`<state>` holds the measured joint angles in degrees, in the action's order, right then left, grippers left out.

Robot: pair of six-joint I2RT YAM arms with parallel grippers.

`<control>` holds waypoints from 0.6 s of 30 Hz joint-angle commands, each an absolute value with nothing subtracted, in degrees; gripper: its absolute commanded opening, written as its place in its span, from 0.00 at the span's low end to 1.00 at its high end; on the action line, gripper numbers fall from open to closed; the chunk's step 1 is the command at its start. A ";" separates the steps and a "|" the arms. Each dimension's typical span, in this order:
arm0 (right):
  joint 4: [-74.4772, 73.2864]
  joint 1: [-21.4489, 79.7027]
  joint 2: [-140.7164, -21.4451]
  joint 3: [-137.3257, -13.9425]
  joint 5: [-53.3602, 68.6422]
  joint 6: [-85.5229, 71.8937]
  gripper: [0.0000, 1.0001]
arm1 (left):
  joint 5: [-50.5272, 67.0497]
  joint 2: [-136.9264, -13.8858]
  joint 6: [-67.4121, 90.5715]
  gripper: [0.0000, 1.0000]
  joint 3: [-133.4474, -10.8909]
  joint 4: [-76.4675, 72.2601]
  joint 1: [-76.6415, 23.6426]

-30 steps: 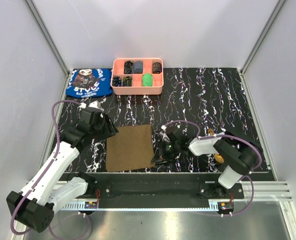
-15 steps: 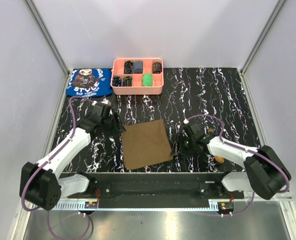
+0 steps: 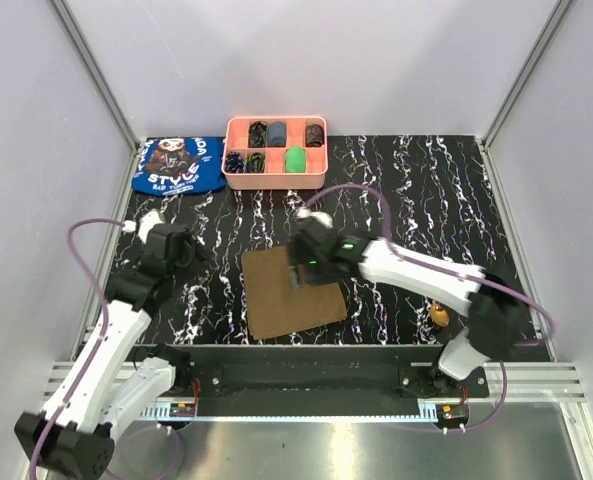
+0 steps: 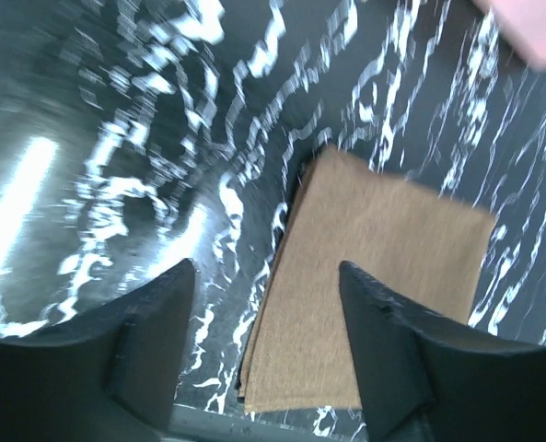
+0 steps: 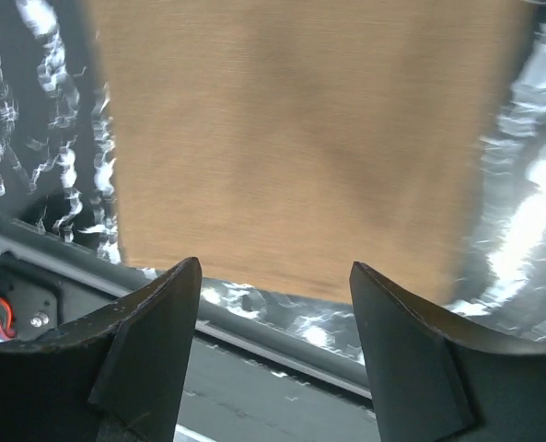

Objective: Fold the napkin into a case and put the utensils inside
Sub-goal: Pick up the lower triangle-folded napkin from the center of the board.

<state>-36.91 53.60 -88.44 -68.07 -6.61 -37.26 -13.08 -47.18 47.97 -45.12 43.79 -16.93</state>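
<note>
Napkin [image 3: 291,305] in all views, blue cloth [image 3: 179,165] overhead only

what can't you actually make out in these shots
- utensils: only a gold speck in the top view, too small to tell spoon from fork.
- napkin: its far edge sits under the right gripper in the top view; the right wrist view is too blurred to show any folds.
- pink tray: contents too small to name in the top view; cut off by the corner of the left wrist view.
</note>
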 commanded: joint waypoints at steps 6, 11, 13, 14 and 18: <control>-47.98 70.21 -119.50 -100.78 -12.39 -39.03 0.68 | -19.08 -45.34 48.25 0.77 -56.33 57.90 -13.19; -48.60 72.51 -125.14 -105.20 -12.75 -40.34 0.61 | -14.85 -47.63 49.04 0.83 -59.06 59.32 -11.08; -49.13 73.12 -125.86 -105.99 -12.75 -41.13 0.55 | -14.59 -48.86 48.87 0.84 -59.67 60.03 -10.37; -49.22 73.30 -126.38 -106.17 -12.57 -41.57 0.54 | -13.72 -49.30 48.78 0.84 -59.94 60.12 -9.59; -49.83 73.92 -127.79 -106.52 -12.22 -43.41 0.49 | -12.83 -50.97 49.39 0.84 -60.55 61.61 -7.74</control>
